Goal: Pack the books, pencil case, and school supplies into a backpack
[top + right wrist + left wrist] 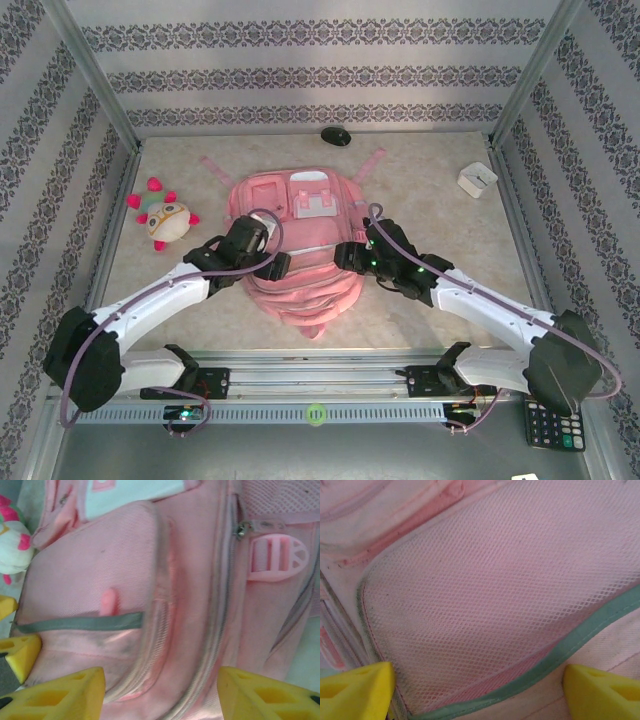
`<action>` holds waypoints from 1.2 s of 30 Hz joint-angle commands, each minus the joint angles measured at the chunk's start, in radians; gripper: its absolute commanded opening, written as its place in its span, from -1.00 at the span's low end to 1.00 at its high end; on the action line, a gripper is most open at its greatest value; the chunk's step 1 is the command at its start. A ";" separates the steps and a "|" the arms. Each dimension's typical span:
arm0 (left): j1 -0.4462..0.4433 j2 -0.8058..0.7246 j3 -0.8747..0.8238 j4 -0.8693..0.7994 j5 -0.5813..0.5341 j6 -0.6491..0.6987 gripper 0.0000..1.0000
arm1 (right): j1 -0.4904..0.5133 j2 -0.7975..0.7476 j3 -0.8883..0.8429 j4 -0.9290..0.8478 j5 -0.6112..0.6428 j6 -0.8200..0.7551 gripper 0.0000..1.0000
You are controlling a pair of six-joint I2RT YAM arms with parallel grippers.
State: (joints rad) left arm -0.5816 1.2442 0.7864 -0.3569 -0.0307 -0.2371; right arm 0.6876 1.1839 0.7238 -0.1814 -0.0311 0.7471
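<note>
Left end effector (479, 682) fingers parted, over backpack (300, 272) mesh pocket (495, 595)

Hovering the right gripper (160, 696), fingers partly open, over the backpack (200, 585) front pocket (90, 565); glimpsing a plush toy (12, 545) just beside the backpack.

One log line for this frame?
left gripper: open, over mesh pocket | right gripper: partly open, at front pocket | backpack: flat on table
</note>
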 commanded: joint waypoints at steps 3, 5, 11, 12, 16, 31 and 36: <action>-0.003 0.050 -0.082 0.019 -0.061 -0.043 0.76 | -0.043 0.066 -0.070 0.053 -0.011 -0.038 0.19; -0.003 0.074 -0.091 0.034 -0.073 -0.060 0.75 | -0.074 0.098 -0.093 0.074 -0.038 -0.049 0.14; -0.005 0.061 -0.095 0.055 -0.031 -0.086 0.75 | -0.086 0.112 -0.098 0.084 -0.064 -0.080 0.12; -0.007 0.039 -0.096 0.063 -0.015 -0.090 0.75 | -0.085 0.100 -0.095 0.087 -0.081 -0.090 0.12; -0.015 -0.095 -0.133 0.105 0.013 -0.107 0.76 | -0.056 0.035 -0.071 0.069 -0.105 -0.119 0.20; 0.142 -0.389 -0.193 -0.011 0.046 -0.399 0.50 | 0.369 0.050 0.093 -0.049 0.134 -1.430 0.20; 0.175 -0.359 -0.204 0.018 0.106 -0.419 0.50 | 0.360 0.181 0.110 0.089 0.208 -1.640 0.18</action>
State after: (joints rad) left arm -0.4236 0.8818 0.5835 -0.3225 0.0227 -0.6151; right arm 1.0557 1.3231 0.8185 -0.1631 0.0948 -0.6380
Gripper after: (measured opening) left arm 0.748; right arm 0.593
